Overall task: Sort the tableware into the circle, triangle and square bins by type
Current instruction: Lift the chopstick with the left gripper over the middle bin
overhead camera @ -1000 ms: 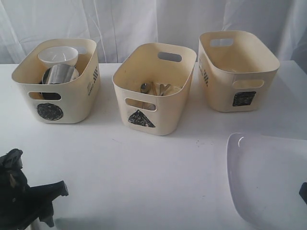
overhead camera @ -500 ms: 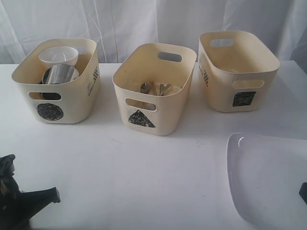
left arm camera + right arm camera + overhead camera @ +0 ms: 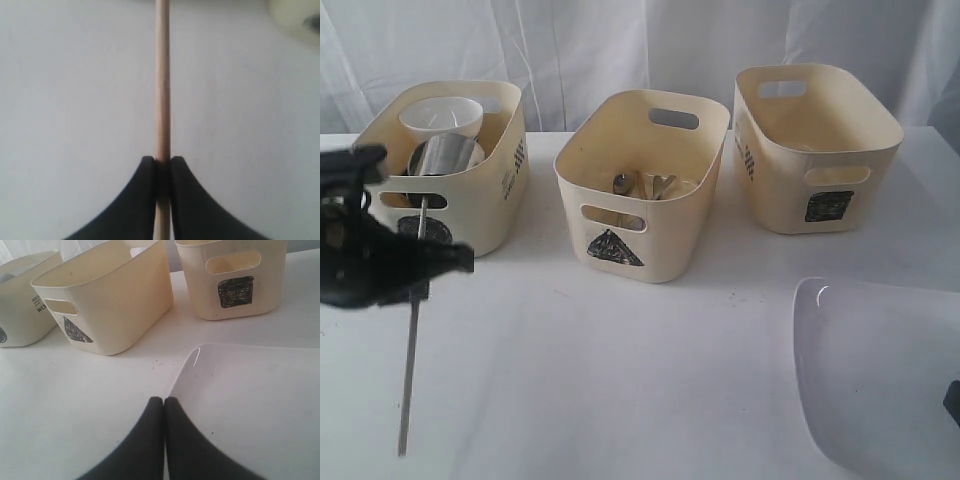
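Observation:
My left gripper point(image 3: 418, 272) hangs above the table in front of the circle bin point(image 3: 480, 205), shut on a wooden chopstick point(image 3: 410, 360) that lies across its fingers, one end toward the circle bin. In the left wrist view the chopstick point(image 3: 162, 75) runs between the closed fingertips of the left gripper point(image 3: 162, 162). The circle bin holds a small white bowl point(image 3: 440, 115) and a steel mug point(image 3: 445, 155). Steel cutlery point(image 3: 642, 185) lies in the triangle bin point(image 3: 670, 240). My right gripper point(image 3: 164, 401) is shut and holds nothing, at the edge of the large white plate point(image 3: 250, 400), which lies front right point(image 3: 880, 380).
The square bin point(image 3: 785, 185) stands at the back right, behind the plate. A white curtain hangs behind the three bins. White table shows in front of the triangle bin point(image 3: 115, 310) and square bin point(image 3: 200, 295).
My left gripper has closed on the chopstick and risen from the front-left corner, lifting it off the table to the height of the circle bin. The right gripper has not moved.

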### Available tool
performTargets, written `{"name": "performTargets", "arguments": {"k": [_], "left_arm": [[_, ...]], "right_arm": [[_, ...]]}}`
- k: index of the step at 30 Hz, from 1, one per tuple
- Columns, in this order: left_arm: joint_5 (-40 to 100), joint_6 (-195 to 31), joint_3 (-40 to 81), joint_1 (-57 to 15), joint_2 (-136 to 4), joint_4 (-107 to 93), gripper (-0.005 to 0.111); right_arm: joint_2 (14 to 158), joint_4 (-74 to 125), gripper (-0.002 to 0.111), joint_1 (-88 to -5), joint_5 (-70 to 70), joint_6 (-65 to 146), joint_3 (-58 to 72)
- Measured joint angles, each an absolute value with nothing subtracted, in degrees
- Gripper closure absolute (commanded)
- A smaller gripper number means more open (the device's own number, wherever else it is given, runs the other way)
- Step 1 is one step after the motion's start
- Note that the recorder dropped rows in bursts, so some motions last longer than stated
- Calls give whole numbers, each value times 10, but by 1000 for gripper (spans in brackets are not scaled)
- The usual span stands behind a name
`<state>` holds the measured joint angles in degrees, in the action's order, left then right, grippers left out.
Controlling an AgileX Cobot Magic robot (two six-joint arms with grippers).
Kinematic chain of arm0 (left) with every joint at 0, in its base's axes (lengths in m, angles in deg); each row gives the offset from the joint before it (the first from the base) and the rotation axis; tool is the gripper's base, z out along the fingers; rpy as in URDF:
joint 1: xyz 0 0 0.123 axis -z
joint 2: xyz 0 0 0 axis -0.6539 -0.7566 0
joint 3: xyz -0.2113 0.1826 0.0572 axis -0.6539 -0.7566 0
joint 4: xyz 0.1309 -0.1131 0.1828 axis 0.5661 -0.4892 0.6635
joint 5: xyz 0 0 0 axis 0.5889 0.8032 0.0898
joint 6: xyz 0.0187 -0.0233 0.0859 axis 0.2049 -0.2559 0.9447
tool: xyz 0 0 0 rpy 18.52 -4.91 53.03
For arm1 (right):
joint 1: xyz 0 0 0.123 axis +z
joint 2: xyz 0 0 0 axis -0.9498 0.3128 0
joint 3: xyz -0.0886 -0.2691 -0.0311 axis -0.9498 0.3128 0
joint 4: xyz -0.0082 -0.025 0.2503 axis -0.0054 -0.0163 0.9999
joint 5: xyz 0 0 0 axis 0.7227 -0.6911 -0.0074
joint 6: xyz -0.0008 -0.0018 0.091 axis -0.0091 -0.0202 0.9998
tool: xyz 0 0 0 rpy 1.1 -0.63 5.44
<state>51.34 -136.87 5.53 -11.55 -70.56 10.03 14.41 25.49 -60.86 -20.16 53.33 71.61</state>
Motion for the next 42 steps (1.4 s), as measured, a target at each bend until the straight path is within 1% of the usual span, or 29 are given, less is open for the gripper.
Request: {"name": "performTargets", "arguments": {"k": [4, 8, 17, 20, 24, 37, 42], "left_arm": [[488, -1361, 130, -115, -713, 197, 107], [425, -1361, 199, -115, -746, 287, 107], [274, -1360, 311, -115, -872, 346, 107], [238, -1357, 335, -115, -906, 349, 107], [222, -1356, 363, -115, -930, 351, 107], [171, -1303, 433, -113, -935, 363, 107], [158, -1294, 447, -100, -953, 363, 107]], "right_arm": [[144, 255, 108, -609, -202, 533, 716], [144, 255, 108, -609, -202, 533, 716], [144, 255, 108, -609, -202, 533, 716], [144, 255, 108, -609, -202, 533, 716], [144, 255, 108, -609, -202, 533, 716], [144, 255, 108, -609, -202, 534, 716], [144, 255, 108, -609, -202, 534, 716]]}}
